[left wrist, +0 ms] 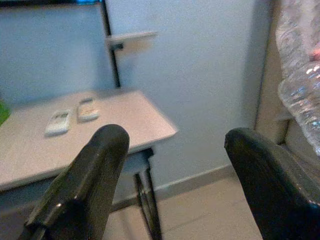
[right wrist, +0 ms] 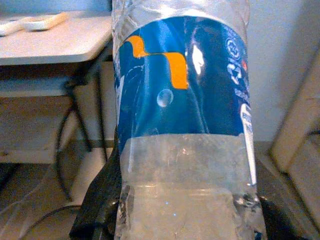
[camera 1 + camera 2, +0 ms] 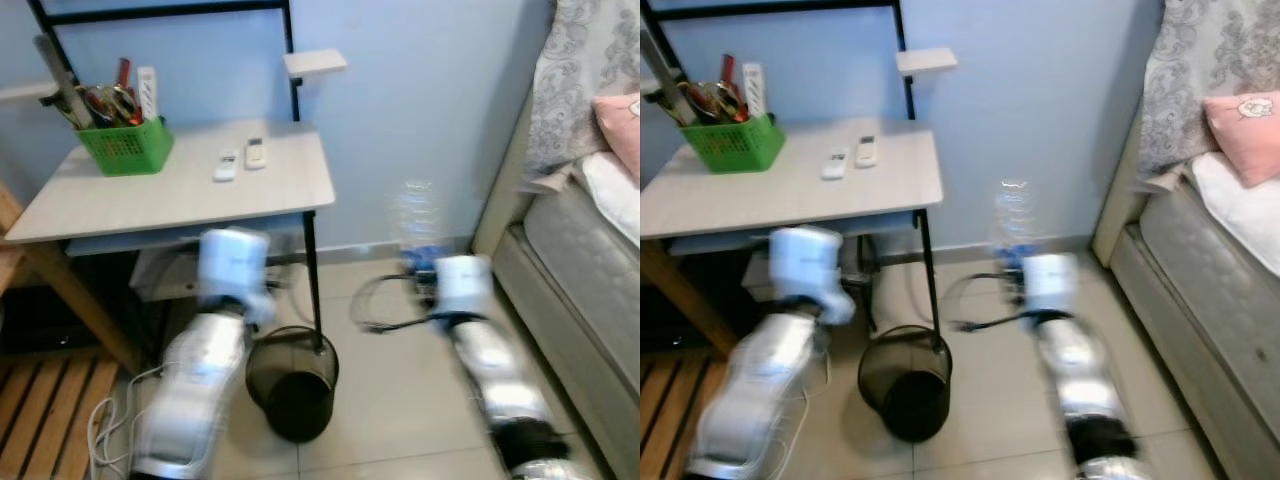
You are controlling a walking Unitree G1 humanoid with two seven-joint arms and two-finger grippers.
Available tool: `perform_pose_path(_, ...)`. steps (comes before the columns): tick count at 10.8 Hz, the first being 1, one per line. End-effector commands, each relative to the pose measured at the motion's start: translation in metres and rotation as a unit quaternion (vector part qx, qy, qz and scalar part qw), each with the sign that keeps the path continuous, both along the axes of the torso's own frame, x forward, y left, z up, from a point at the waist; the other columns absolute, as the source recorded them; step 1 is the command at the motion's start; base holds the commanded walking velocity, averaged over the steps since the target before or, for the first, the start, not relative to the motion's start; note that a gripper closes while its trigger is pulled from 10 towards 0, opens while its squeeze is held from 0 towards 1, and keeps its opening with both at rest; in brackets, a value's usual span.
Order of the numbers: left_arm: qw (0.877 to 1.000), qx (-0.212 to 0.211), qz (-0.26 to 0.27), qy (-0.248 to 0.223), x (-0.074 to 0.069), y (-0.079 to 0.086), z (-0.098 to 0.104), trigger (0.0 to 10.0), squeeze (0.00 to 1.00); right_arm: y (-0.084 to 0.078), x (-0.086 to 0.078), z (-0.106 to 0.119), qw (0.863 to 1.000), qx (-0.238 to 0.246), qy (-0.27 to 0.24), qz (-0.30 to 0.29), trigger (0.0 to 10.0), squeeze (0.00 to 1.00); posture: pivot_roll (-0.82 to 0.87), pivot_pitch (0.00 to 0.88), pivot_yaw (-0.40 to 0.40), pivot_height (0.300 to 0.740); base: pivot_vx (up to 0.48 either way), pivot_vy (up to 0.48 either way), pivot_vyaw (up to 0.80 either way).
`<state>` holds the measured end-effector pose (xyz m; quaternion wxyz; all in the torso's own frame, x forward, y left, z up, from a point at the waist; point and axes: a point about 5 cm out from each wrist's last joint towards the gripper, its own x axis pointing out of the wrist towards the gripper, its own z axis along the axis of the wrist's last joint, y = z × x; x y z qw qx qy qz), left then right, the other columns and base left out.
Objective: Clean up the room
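The left arm point(image 3: 195, 385) and the right arm point(image 3: 495, 375) are silver and rounded, both blurred. Each ends in a pale, boxy wrist block. A black band sits low on the right arm, at 5 o'clock in the head view. The left gripper point(image 1: 175, 190) has two thick, glossy black fingers point(image 1: 87, 185) with rounded tips.

bottle point(image 2: 182, 115): clear plastic, blue label marked with orange and white
basket point(image 3: 126, 146): green
bin point(image 3: 292, 381): black mesh
desk point(image 3: 180, 185): pale wood top, black frame
remotes point(image 3: 241, 159): white
wall point(image 3: 420, 100): light blue
pillow point(image 3: 1242, 122): pink
curtain point(image 3: 1180, 70): grey floral pattern
floor point(image 3: 400, 400): beige tile
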<state>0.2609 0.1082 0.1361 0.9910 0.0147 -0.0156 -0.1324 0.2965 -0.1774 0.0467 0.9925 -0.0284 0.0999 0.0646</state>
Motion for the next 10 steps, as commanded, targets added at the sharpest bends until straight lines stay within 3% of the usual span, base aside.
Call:
perform_pose_path(1,1.000,0.012,0.021,0.002,0.002,0.012,-0.002,10.0,0.00,0.021,0.007,0.010,0.999,0.008,-0.026,0.031,10.0,0.00,-0.06,0.000,0.063,0.731,0.289,-0.379,0.80)
perform_pose_path(5,0.999,0.011,0.032,0.006,0.002,0.013,-0.005,10.0,0.00,0.021,0.009,0.010,0.999,0.006,-0.025,0.040,10.0,0.00,-0.05,0.000,0.053,0.731,0.299,-0.371,0.80)
perform_pose_path(6,0.999,-0.002,0.037,0.014,0.002,0.014,-0.007,10.0,0.00,0.021,0.008,0.010,0.999,0.005,-0.024,0.041,10.0,0.00,-0.05,0.000,0.053,0.731,0.000,0.000,0.79)
perform_pose_path(10,0.997,0.033,0.047,0.045,-0.002,0.028,-0.028,10.0,0.00,0.021,0.008,0.011,0.998,0.006,-0.024,0.051,10.0,0.00,-0.06,0.000,0.058,0.731,0.000,0.000,0.78)
